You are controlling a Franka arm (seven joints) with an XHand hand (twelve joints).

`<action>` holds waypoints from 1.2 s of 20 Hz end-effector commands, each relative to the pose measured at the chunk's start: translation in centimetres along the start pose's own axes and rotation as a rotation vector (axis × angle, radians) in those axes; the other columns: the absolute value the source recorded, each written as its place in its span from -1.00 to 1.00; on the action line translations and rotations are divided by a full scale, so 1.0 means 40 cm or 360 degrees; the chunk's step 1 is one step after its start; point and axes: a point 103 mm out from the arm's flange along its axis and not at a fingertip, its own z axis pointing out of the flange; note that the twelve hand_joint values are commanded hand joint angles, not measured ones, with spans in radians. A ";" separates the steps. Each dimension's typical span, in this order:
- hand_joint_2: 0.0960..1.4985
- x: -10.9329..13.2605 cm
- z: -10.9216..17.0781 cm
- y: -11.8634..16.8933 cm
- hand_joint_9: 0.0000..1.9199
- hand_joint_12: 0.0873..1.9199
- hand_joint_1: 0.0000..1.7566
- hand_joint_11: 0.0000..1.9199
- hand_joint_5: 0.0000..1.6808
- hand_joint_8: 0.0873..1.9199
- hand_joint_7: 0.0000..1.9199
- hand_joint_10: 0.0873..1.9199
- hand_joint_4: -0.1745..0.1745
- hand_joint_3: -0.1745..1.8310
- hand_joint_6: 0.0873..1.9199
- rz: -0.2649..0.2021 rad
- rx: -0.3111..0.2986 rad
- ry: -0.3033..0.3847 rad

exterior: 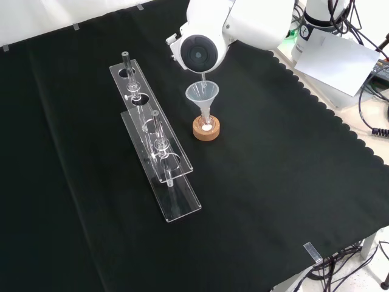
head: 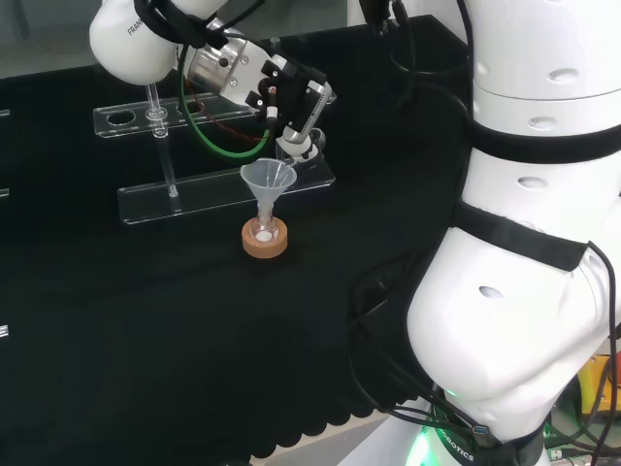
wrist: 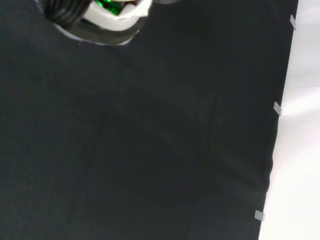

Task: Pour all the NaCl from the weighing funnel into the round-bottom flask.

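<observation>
In the head view the black and white hand (head: 291,102) hangs just above and behind a clear plastic funnel (head: 269,180). That funnel stands in the neck of a small round-bottom flask (head: 264,231) on a cork ring (head: 265,243). The fingers curl round a clear weighing funnel (head: 294,148), which tilts with its tip over the funnel's mouth. In the front view a thin clear spout (exterior: 202,77) points down into the funnel (exterior: 202,94) from under the arm's grey-capped link (exterior: 200,53). White powder (exterior: 206,126) lies in the flask on the cork ring (exterior: 206,132).
A clear acrylic rack (head: 194,199) with upright glass tubes stands just behind the flask in the head view, left of it in the front view (exterior: 159,149). The wrist view looks at black cloth (wrist: 150,150) with a white bench edge (wrist: 300,150).
</observation>
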 end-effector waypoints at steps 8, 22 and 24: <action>-0.07 0.007 -0.011 -0.003 -0.07 0.25 0.22 -0.31 0.29 -0.38 -0.35 -0.58 1.00 -0.18 -0.01 0.0008 -0.0002 -0.0047; -0.08 0.015 -0.018 -0.001 -0.07 0.25 0.22 -0.31 0.29 -0.38 -0.35 -0.58 1.00 -0.18 -0.01 0.0010 0.0004 -0.0094; -0.08 0.018 -0.021 -0.002 -0.07 0.25 0.22 -0.31 0.29 -0.38 -0.35 -0.58 1.00 -0.18 -0.02 0.0009 0.0005 -0.0096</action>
